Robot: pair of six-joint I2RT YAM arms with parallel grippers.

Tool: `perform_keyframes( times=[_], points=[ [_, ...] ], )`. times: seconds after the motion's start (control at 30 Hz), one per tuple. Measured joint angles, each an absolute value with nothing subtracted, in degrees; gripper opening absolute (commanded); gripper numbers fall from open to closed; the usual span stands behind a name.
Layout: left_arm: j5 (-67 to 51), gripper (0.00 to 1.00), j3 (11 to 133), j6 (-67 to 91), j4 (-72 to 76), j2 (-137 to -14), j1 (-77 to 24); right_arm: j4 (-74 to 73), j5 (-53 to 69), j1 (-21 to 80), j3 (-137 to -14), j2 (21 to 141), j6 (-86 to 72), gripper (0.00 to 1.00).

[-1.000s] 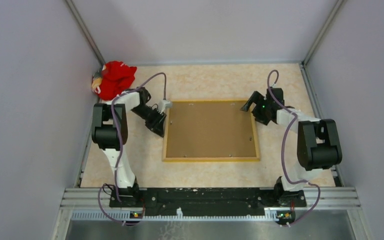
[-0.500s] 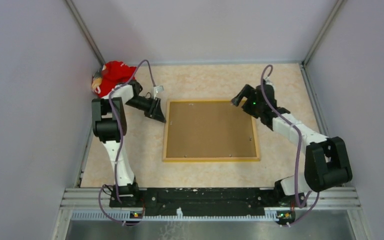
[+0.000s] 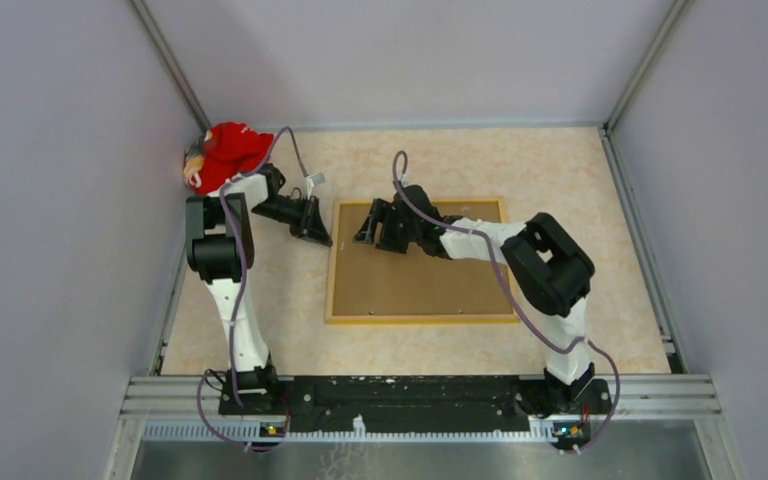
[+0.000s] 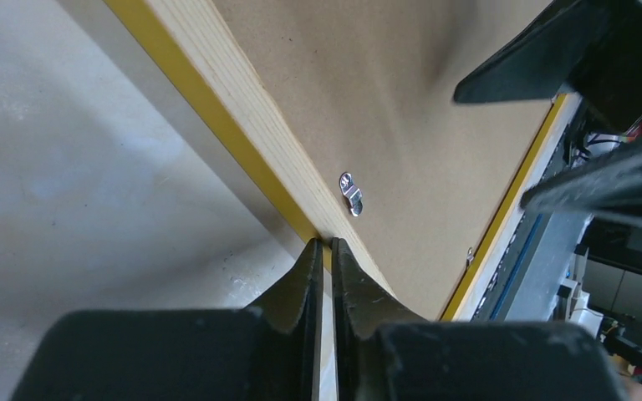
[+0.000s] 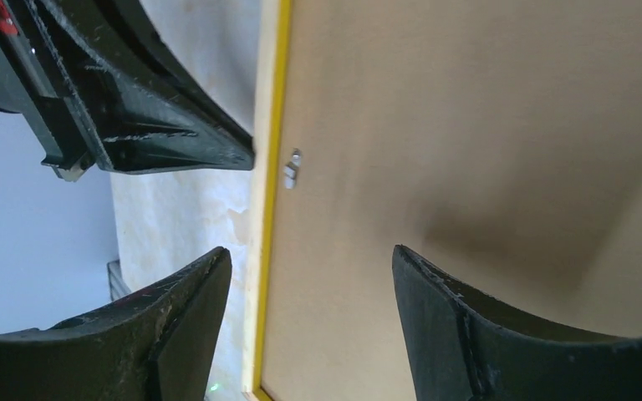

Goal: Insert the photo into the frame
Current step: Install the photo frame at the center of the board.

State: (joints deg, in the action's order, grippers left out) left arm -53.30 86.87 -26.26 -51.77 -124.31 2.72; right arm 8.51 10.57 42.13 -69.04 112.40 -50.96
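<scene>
The frame point(image 3: 420, 319) lies face down on the table, wood-coloured back up with a yellow outer edge. A brown backing board point(image 3: 430, 285) fills it. The photo is not in view. My left gripper point(image 3: 320, 238) is shut, its tips against the frame's left rim near the far corner point(image 4: 327, 242). My right gripper point(image 3: 365, 232) is open and empty, low over the board's far left part point(image 5: 309, 251). A small metal tab point(image 4: 351, 192) sits on the board just inside the rim beside both grippers and also shows in the right wrist view point(image 5: 292, 169).
A red cloth toy point(image 3: 225, 155) lies in the far left corner by the wall. Grey walls close in the table on three sides. The black rail point(image 3: 410, 390) with the arm bases runs along the near edge.
My right arm has swung left across the frame, from its far right corner to over the board's far left part. My left gripper slid slightly away toward the far side, then stayed.
</scene>
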Motion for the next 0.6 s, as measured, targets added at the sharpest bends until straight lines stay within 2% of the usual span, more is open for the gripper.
perform_keyframes(
  times=[0.2, 0.6],
  points=[
    [-54.2, 0.09, 85.4, -24.5, -50.1, -124.1, 3.3, 9.9, 12.7, 45.3, -75.6, 119.4, -52.9, 0.68],
    [-53.8, 0.06, 83.4, -22.8, -47.4, -122.5, 3.3, 12.0, 14.5, 46.0, -79.4, 123.4, -55.2, 0.67]
  ],
)
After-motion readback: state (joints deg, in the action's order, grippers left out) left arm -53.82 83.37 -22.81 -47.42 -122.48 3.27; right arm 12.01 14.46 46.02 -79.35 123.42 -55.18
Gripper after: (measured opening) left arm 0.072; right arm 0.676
